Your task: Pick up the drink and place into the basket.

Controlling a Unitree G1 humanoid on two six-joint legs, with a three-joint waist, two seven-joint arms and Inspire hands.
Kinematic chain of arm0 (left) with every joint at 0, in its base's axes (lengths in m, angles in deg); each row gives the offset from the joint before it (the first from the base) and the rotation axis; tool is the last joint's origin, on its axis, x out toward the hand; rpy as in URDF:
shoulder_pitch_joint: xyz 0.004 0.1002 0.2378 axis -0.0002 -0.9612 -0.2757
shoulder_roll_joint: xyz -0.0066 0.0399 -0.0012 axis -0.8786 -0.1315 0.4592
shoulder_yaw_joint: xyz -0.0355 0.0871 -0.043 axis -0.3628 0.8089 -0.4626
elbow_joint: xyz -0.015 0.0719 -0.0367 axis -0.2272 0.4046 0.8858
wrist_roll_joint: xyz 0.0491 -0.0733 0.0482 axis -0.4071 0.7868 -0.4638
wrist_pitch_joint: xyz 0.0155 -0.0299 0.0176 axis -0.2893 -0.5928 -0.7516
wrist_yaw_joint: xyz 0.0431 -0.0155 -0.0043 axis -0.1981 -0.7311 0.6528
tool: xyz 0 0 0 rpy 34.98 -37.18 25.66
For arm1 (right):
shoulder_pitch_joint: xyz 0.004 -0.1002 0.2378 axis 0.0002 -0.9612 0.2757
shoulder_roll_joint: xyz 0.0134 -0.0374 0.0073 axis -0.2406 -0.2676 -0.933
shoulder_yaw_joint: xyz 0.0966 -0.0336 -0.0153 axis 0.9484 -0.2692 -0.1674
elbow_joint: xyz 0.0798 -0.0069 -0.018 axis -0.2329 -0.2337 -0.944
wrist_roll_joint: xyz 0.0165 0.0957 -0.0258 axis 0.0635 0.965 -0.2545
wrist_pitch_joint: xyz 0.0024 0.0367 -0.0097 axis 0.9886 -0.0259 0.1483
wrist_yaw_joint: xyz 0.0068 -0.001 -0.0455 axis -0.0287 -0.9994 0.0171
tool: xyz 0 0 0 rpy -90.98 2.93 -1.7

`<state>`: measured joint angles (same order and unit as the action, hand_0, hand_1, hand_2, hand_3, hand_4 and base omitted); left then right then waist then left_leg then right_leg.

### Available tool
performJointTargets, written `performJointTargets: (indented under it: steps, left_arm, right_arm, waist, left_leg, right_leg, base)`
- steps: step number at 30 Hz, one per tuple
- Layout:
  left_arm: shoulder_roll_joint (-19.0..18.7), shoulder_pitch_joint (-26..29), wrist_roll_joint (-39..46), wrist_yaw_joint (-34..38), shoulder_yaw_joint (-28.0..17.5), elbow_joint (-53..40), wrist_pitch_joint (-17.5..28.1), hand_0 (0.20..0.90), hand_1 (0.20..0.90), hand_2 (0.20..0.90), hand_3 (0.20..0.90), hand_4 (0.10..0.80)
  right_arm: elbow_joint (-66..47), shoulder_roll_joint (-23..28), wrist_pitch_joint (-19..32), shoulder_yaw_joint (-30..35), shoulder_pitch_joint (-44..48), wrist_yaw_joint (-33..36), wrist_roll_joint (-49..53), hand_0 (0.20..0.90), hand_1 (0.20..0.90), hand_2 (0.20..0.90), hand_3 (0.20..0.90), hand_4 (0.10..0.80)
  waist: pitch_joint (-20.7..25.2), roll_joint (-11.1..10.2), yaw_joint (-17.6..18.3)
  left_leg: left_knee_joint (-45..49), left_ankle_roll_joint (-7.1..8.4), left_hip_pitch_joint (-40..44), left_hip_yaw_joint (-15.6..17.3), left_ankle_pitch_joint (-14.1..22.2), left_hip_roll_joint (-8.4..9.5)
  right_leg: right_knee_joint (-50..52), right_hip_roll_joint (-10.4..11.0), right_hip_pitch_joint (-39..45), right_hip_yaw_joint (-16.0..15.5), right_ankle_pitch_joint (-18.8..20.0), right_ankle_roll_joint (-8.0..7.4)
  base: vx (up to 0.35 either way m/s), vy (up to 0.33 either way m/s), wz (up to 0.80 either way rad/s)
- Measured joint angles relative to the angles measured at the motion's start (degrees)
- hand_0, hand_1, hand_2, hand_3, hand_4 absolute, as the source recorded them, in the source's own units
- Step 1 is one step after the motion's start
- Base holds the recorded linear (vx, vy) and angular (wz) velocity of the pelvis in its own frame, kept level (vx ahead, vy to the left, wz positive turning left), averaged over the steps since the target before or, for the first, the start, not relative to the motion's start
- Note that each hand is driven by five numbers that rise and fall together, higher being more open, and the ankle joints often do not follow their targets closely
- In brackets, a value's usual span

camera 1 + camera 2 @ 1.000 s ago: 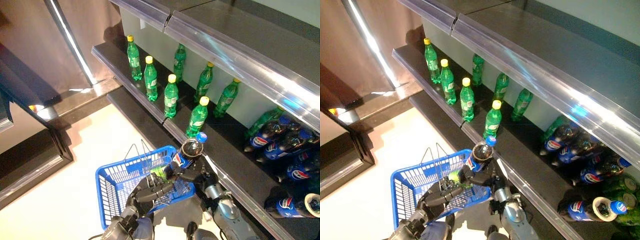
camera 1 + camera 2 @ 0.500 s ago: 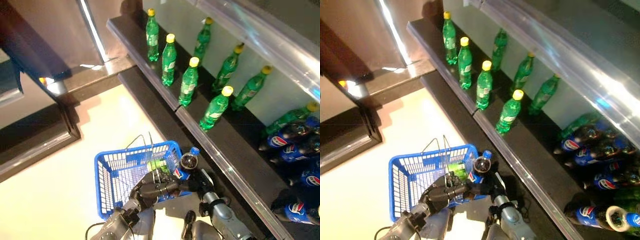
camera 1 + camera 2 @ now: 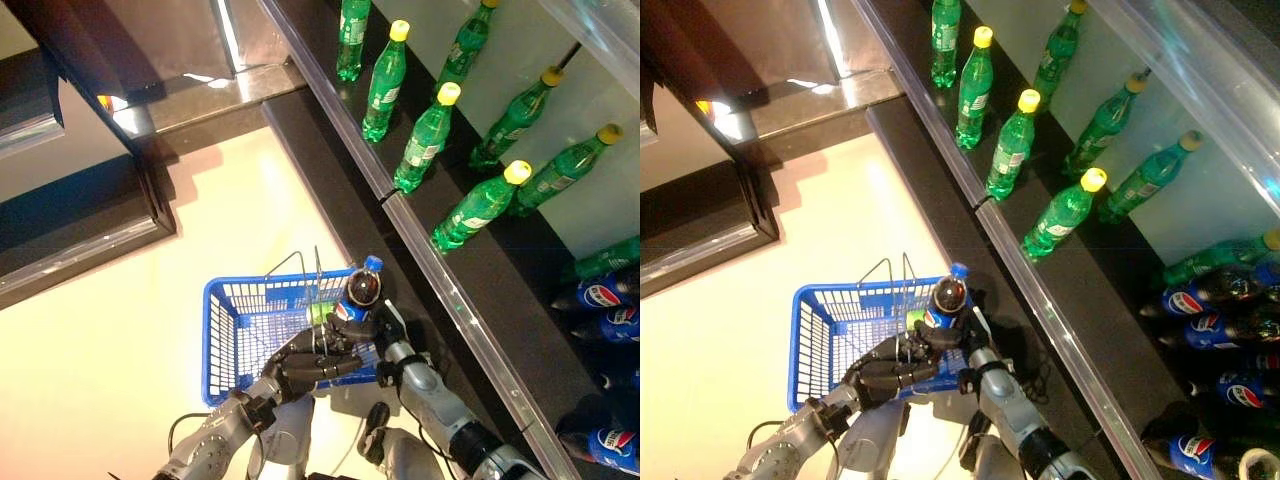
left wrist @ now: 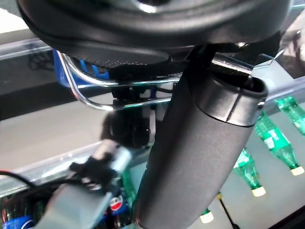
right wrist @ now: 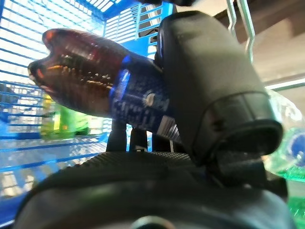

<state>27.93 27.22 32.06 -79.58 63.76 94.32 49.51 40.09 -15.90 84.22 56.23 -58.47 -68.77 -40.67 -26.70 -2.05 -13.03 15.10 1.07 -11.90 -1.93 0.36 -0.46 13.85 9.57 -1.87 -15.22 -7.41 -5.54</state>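
Two dark robot hands meet at the near edge of a blue plastic wire-handled shopping basket (image 3: 232, 330) that hangs over the pale floor (image 3: 110, 330). The right hand (image 3: 378, 322) is clamped round a dark cola bottle with a blue cap and blue label (image 3: 358, 292), its thumb and fingers wrapped about the label; the bottle stands roughly upright at the basket's right-hand rim, its base over the inside of the basket. The left hand (image 3: 312, 362) is curled round the basket's thin metal wire handles (image 3: 300, 275), carrying it. Inside the basket, down by the cola bottle, lies a small green bottle (image 5: 62, 121), seen through the blue grid. Just beside the basket runs a black store shelf with a clear plastic front rail (image 3: 470, 330). On it stand several green plastic soda bottles with yellow caps (image 3: 428, 150), well apart from the hands, and further along stand more dark cola bottles with blue labels (image 3: 1205, 325).
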Motion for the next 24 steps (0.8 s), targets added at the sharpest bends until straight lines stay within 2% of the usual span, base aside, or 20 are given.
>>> performJointTargets:
  steps: [5, 10, 14, 24]
  left_arm:
    - [0.0, 1.6, 0.0, -0.1, 1.0, 0.0, -1.2, 0.300, 0.300, 0.300, 0.200, 0.100]
    - [-0.9, 1.4, 0.0, -1.4, 1.4, 0.0, -2.6, 0.300, 0.300, 0.300, 0.200, 0.100]
    - [-2.2, 1.4, 0.0, -2.3, 2.3, 0.0, -3.2, 0.300, 0.300, 0.300, 0.200, 0.100]
    - [-2.9, 1.5, 0.0, -2.7, 3.0, 0.0, -3.7, 0.300, 0.300, 0.300, 0.200, 0.100]
  right_arm:
    - [2.4, -1.5, -1.8, -0.1, 2.6, -0.3, 2.4, 0.300, 0.300, 0.300, 0.200, 0.100]
    - [4.6, -1.4, -6.4, -1.2, 2.5, -5.6, 8.2, 0.300, 0.300, 0.300, 0.200, 0.100]
    - [5.7, -1.1, -8.4, -1.2, 2.8, -9.0, 8.6, 0.300, 0.300, 0.300, 0.200, 0.100]
    - [9.2, -0.8, -14.2, -1.3, 5.8, -14.8, 11.5, 0.300, 0.300, 0.300, 0.200, 0.100]
  waist:
    - [-0.3, -0.5, -1.0]
    - [-0.3, -0.5, -1.5]
    - [-0.3, -0.5, -2.7]
    - [-0.3, -0.5, -3.6]
  left_leg:
    - [0.0, -0.02, -0.4, -0.3, 0.0, 0.21]
    - [0.0, -0.03, -0.1, -0.9, 0.0, 0.67]
    - [0.1, -0.03, 0.0, -1.6, 0.0, 0.89]
    - [-0.1, -0.19, 1.3, -2.0, -0.1, 1.50]
  right_leg:
    - [-0.2, 0.0, -0.2, -0.1, -0.1, -0.08]
    - [-0.5, 0.3, 0.7, -1.0, -0.2, -0.25]
    - [-0.6, 0.4, 1.2, -1.7, -0.2, -0.31]
    - [-0.7, 0.9, 2.7, -2.0, -0.4, -0.62]
  base:
    - [0.028, -0.010, 0.01]
    - [0.046, -0.002, 0.08]
    - [0.034, 0.012, 0.10]
    - [0.041, 0.018, 0.03]
